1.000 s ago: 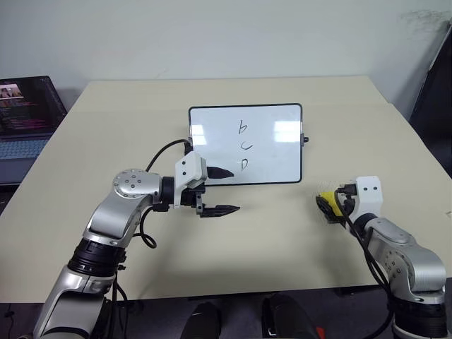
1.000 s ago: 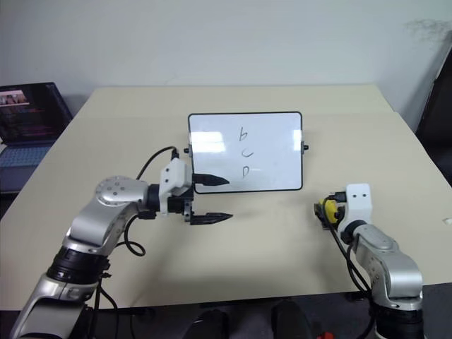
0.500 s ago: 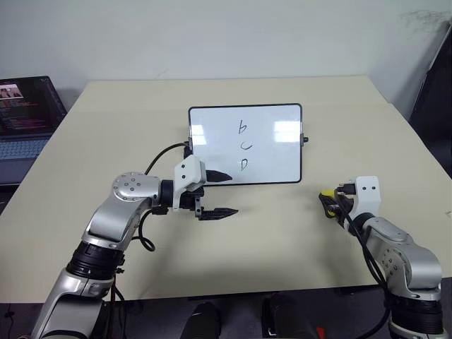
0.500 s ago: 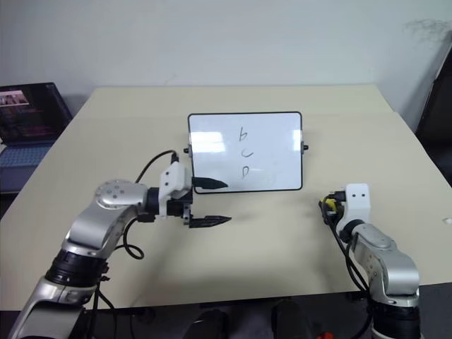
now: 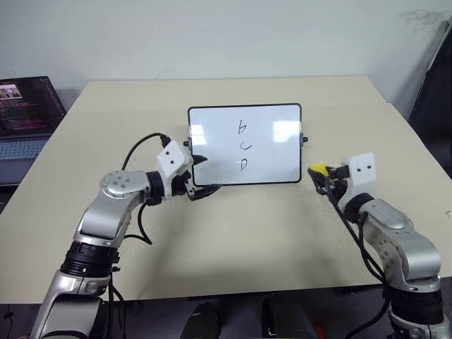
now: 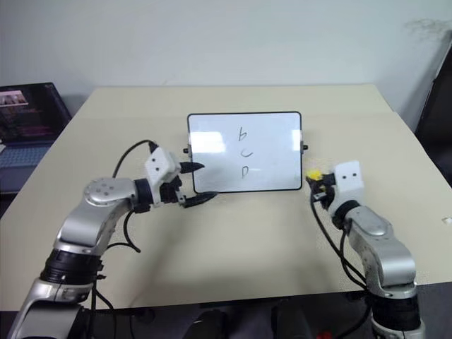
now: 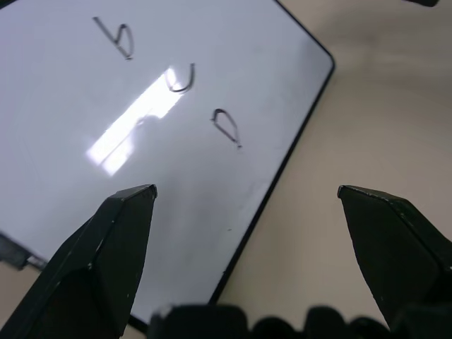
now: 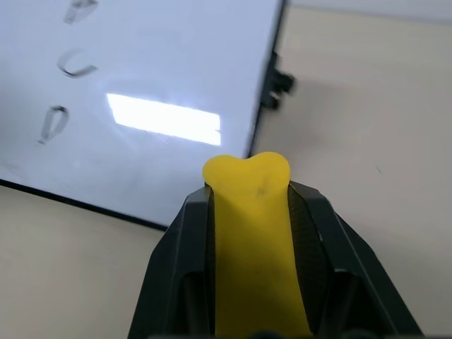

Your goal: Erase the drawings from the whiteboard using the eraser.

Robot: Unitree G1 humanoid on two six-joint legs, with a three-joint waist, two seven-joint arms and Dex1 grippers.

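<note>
Beige table (image 5: 233,233): right pincer (image 5: 319,174), eraser (image 8: 252,240) now lifted boardward.

Whiteboard (image 5: 263,145), centre of the frame: glossy white surface with bright reflections, bordered by a thin black frame. Table (image 5: 233,233): smooth, matt beige top. Eraser (image 8: 253,240): matt yellow, seen squeezed between black, slightly shiny fingers (image 8: 176,254) that look like plastic.

Marked whiteboard (image 5: 245,144) standing on table; yellow eraser (image 5: 318,169) just beside.
</note>
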